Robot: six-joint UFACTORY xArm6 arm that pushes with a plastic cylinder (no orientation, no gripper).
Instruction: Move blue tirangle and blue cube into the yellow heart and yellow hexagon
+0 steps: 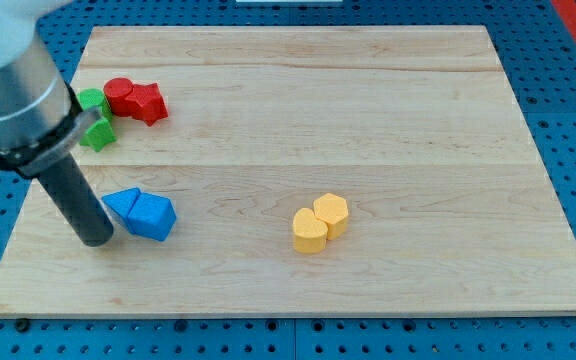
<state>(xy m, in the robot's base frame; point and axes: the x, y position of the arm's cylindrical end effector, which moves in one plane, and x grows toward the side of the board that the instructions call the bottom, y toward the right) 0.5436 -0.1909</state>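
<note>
Yellow heart (308, 231) touching yellow hexagon (331, 213) at board (368, 100) centre-right, blue triangle (120, 206) and blue cube (153, 216) touching, well left, rod tip (96, 240) just left of blue pair, no gripper, holds nothing, red/green blocks top left.

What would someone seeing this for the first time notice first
The big dark rod at the view's left stands out, my tip resting just left of the blue triangle and blue cube, which touch. The yellow heart and yellow hexagon sit together right of centre, and red and green blocks cluster at the upper left.
</note>
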